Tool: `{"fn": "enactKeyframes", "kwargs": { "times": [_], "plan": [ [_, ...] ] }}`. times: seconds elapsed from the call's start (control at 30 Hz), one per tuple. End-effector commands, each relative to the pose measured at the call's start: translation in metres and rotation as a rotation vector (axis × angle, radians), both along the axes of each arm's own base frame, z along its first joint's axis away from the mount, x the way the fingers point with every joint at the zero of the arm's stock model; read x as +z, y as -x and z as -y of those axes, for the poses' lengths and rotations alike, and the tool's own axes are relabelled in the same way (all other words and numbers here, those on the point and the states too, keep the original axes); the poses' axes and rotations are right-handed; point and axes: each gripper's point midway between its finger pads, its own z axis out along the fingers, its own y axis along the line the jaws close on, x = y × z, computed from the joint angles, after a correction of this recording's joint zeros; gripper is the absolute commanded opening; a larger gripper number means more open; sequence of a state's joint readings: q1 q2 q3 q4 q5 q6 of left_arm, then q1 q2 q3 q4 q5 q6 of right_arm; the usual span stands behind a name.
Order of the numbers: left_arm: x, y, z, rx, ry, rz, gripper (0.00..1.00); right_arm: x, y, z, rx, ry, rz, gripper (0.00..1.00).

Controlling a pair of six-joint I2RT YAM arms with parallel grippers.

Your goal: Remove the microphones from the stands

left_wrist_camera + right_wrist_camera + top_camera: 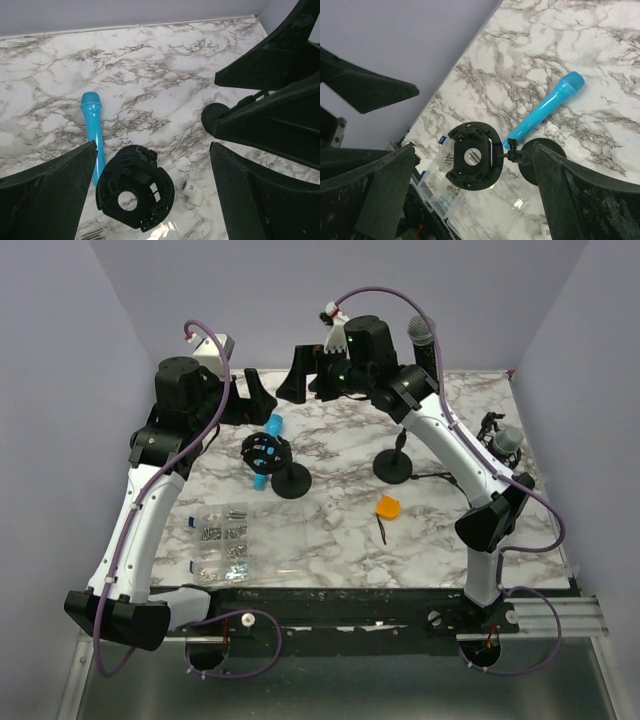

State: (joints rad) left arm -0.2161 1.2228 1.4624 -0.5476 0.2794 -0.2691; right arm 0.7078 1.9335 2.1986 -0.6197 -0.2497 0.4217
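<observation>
Left gripper (152, 150) and right gripper (474, 150) both hang released above the blue microphone (93, 127), apparently lying on the marble, touching the stand (150, 182) at center-left.

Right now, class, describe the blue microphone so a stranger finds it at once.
On the marble table, find the round black mount left of centre. The microphone lies on the marble by that mount. Unlike the grey-headed microphone at the back right, it is bright blue.
</observation>
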Motion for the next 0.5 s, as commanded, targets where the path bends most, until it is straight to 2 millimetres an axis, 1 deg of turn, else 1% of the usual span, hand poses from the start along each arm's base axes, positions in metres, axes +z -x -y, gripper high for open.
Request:
{"fn": "enactKeyframes", "kwargs": {
  "times": [0.0, 0.07, 0.13, 0.2, 0.27, 0.33, 0.37, 0.4, 0.43, 0.47],
  "plan": [
    [-0.002, -0.002, -0.001, 0.009, -0.011, 0.009, 0.93, 0.035, 0.032, 0.004, 0.115, -0.015, 0.022, 1.00],
    [-0.001, -0.001, 0.001, -0.003, 0.000, 0.007, 0.93, 0.064, 0.047, 0.008, 0.150, -0.067, 0.052, 1.00],
    [-0.001, 0.000, 0.002, -0.008, 0.007, 0.007, 0.93, 0.091, 0.063, 0.018, 0.167, -0.110, 0.099, 1.00],
    [-0.001, 0.000, 0.002, -0.006, 0.008, 0.008, 0.93, 0.111, 0.073, 0.032, 0.142, -0.132, 0.141, 1.00],
    [-0.001, 0.000, 0.003, -0.008, 0.014, 0.009, 0.93, 0.125, 0.078, 0.049, 0.089, -0.136, 0.177, 1.00],
    [0.000, 0.001, 0.005, -0.013, 0.024, 0.013, 0.93, 0.132, 0.084, 0.070, 0.022, -0.124, 0.207, 1.00],
    [0.000, 0.002, 0.006, -0.017, 0.028, 0.015, 0.93, 0.127, 0.085, 0.079, -0.013, -0.105, 0.210, 1.00],
    [0.000, 0.002, 0.007, -0.019, 0.030, 0.018, 0.93, 0.131, 0.086, 0.095, -0.074, -0.094, 0.234, 1.00],
    [-0.001, 0.002, 0.008, -0.021, 0.031, 0.016, 0.93, 0.126, 0.087, 0.109, -0.125, -0.071, 0.246, 1.00],
    [-0.001, 0.002, 0.009, -0.023, 0.031, 0.017, 0.93, 0.119, 0.084, 0.125, -0.198, -0.038, 0.255, 1.00]
  ]
}}
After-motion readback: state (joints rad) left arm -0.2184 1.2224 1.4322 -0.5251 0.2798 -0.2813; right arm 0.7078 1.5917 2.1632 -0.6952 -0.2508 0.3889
